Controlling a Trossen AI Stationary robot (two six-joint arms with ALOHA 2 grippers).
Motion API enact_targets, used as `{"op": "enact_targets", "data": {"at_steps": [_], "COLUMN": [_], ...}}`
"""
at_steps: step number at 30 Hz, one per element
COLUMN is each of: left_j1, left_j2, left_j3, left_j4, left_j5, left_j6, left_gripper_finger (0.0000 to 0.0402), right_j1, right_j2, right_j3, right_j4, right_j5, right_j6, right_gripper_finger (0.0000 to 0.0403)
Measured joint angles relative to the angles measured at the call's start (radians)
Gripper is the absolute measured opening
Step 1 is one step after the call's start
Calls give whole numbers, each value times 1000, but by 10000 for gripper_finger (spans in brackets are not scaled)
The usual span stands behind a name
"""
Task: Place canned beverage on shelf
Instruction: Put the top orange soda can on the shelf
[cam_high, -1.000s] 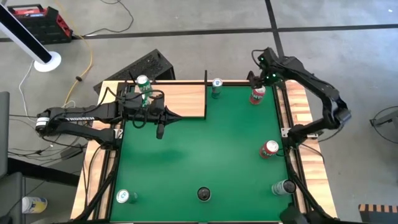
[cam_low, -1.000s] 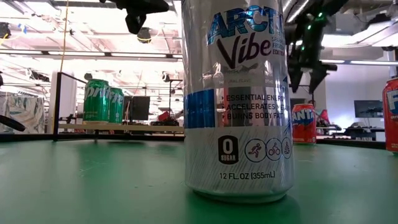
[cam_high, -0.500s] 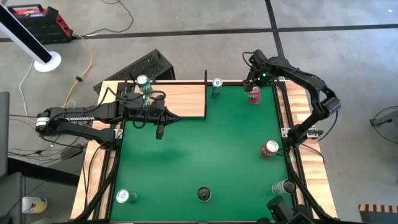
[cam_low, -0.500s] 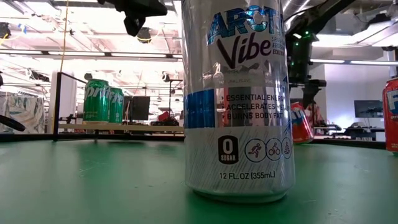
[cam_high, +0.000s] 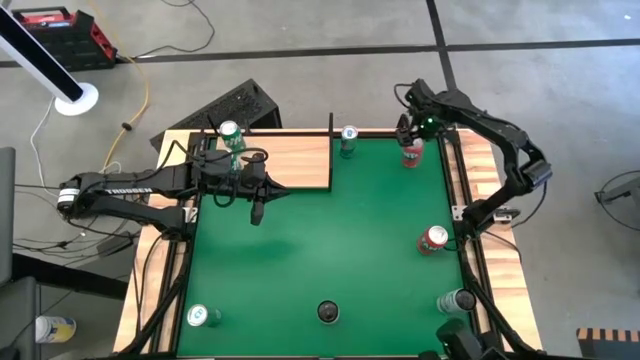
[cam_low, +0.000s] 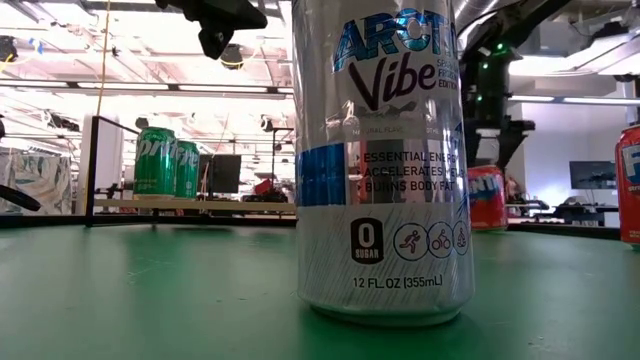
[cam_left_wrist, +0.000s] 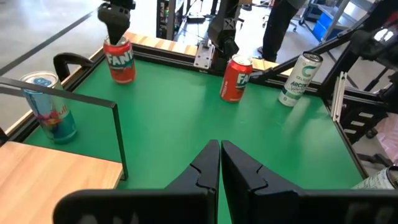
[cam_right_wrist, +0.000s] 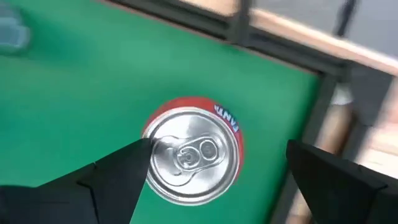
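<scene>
A red Fanta can (cam_high: 410, 154) stands upright on the green mat's far right corner. My right gripper (cam_right_wrist: 217, 149) hangs open over the can's silver top (cam_right_wrist: 189, 154), pointing down, with one finger on each side. The shelf (cam_high: 295, 160), a pale wood panel, lies at the far left. Green Sprite cans (cam_low: 165, 160) stand on it. My left gripper (cam_high: 258, 210) hovers shut and with nothing in it just off the shelf's near edge, above the mat. My right gripper comes at the Fanta can from above with its fingers spread wider than the can. One fingertip (cam_right_wrist: 140, 152) shows right at the top rim (cam_right_wrist: 155, 134). I cannot tell whether it touches the rim. The can stands with its base on the mat.
A blue-and-silver can (cam_high: 348, 139) stands at the far edge beside the shelf's dark post. A red can (cam_high: 433, 240) and a silver can (cam_high: 455, 300) stand along the right side. A green-white can (cam_high: 203, 316) and a big silver can (cam_low: 380, 160) stand near the front edge.
My right gripper has come down over the Fanta can at the far right corner. Half a second ago the can leaned to one side. Now it stands upright on the same spot.
</scene>
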Motion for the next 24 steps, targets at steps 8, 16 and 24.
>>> {"op": "enact_targets", "data": {"at_steps": [8, 16, 24], "left_j1": [0, 0, 0], "left_j2": [0, 0, 0], "left_j3": [0, 0, 0], "left_j4": [0, 0, -7], "left_j5": [0, 0, 0], "left_j6": [18, 19, 19], "left_gripper_finger": [0, 0, 0], "right_j1": [-5, 19, 50], "right_j2": [-77, -31, 20], "right_j3": [22, 22, 22], "right_j4": [-3, -7, -59], "right_j5": [28, 27, 121], "right_j6": [28, 90, 135], "right_gripper_finger": [394, 393, 393]}}
